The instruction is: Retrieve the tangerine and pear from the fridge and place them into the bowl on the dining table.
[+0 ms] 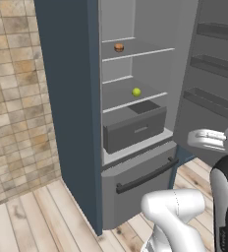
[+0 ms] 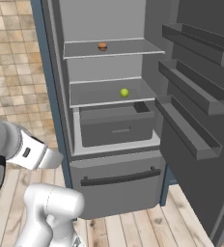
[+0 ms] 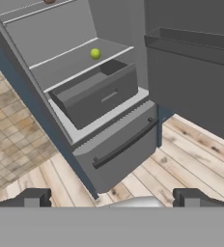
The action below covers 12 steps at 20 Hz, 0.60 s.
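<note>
The jaws (image 3: pixel 112 197) stood wide open and empty before the open fridge (image 1: pixel 135 162); the pear (image 1: pixel 136 92) lay one shelf below the tangerine (image 1: pixel 119 47).

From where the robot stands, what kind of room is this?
Most likely a kitchen: an open fridge with a pear and tangerine on its shelves, a tiled wall and wood floor.

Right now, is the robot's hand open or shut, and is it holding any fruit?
Gripper: open, holding nothing. The pear and the tangerine both sit on fridge shelves.
</note>
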Tool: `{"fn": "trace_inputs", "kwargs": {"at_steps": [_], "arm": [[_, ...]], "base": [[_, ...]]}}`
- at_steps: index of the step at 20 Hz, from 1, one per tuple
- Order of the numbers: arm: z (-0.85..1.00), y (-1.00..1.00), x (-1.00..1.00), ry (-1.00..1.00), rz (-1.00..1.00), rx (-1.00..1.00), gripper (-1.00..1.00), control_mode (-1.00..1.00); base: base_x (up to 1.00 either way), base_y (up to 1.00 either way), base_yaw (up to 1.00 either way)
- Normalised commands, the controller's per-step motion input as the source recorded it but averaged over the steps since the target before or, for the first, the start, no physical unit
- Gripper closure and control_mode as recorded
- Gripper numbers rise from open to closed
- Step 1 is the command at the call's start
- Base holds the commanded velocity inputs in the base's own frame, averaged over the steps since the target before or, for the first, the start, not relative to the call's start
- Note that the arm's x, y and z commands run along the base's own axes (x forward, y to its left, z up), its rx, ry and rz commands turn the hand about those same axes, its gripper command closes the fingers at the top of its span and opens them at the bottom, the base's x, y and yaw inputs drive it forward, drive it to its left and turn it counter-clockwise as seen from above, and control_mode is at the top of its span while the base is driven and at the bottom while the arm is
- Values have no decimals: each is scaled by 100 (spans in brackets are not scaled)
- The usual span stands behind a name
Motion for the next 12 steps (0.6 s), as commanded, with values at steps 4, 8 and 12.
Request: {"fn": "trace_inputs", "kwargs": {"at_steps": [4,8,12], "arm": [[0,0,0,0,0,0,-100,100],[0,0,0,0,0,0,-100,100],[0,0,0,0,0,0,-100,100]], "base": [[1,0,0],[11,0,0],[49,0,0]]}}
